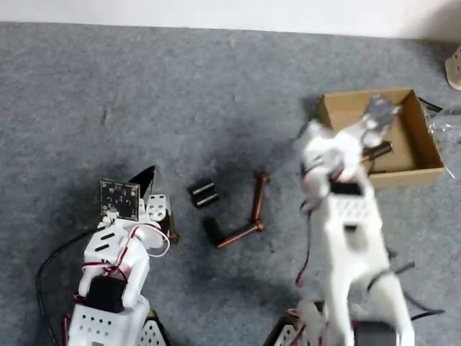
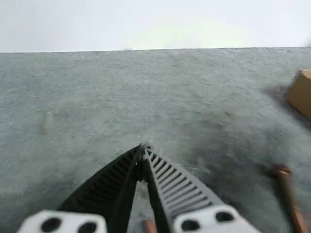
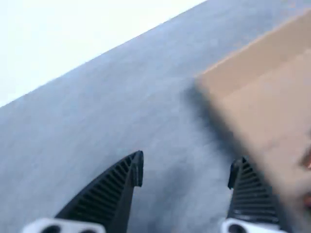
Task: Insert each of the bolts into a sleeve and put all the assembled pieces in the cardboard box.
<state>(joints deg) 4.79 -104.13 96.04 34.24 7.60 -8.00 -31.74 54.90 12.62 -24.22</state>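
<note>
Ribbed left jaws pinched together over grey carpet [image 2: 146, 97]; right jaws gape beside cardboard box [image 3: 262, 97].

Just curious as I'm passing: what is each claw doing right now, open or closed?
Left gripper: closed, fingertips meeting, no clear hold on anything.
Right gripper: open, empty, beside the cardboard box.

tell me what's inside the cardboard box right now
A dark sleeve with a copper bolt end lies inside the cardboard box, by the wall nearest the arms. The right arm covers the box's left part, so anything under it is hidden.
</note>
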